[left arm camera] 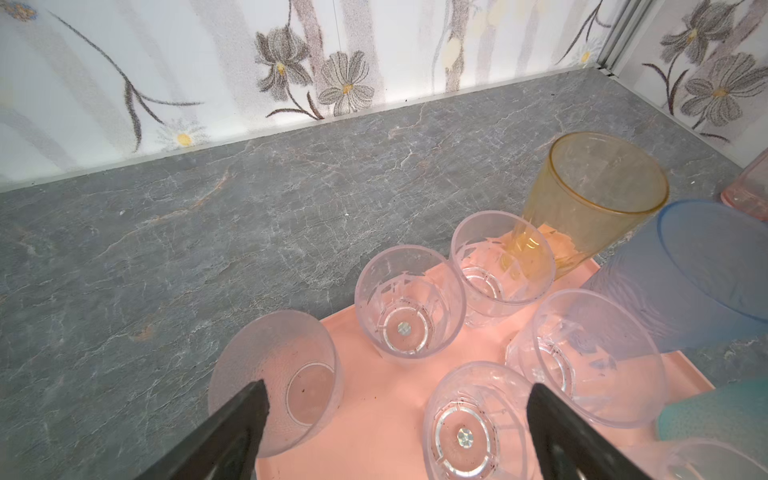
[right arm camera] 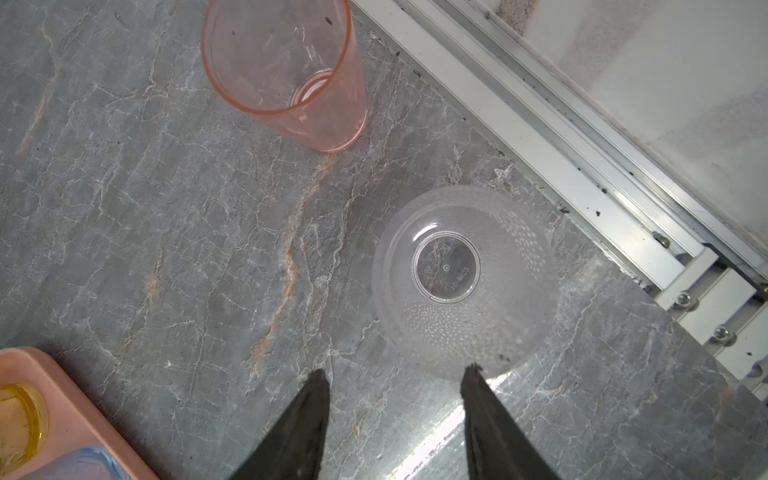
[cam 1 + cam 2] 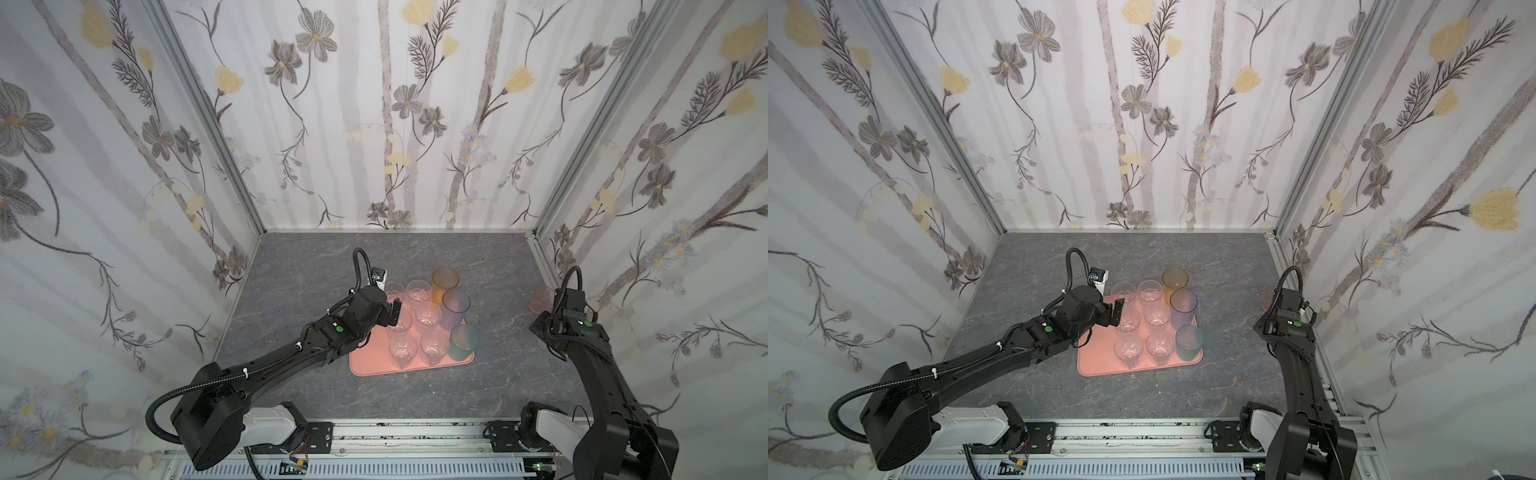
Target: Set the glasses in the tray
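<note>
The salmon-pink tray (image 3: 371,368) lies mid-table in both top views and holds several clear glasses plus an amber (image 3: 445,282), a blue-purple (image 3: 456,309) and a teal glass (image 3: 464,343). My left gripper (image 1: 397,399) hangs open over the tray's far left corner. A frosted glass (image 1: 282,374) is by one finger and a clear glass (image 1: 465,424) by the other, neither gripped. My right gripper (image 2: 395,378) is open above bare table. One fingertip (image 2: 471,374) overlaps the near rim of a dotted clear glass (image 2: 465,282). An orange-pink glass (image 2: 286,70) stands beyond it.
The aluminium rail (image 2: 582,174) of the right wall runs close beside the dotted glass. The right arm (image 3: 569,316) hides that glass in both top views. Flowered walls close in three sides. A tray corner (image 2: 62,395) shows in the right wrist view.
</note>
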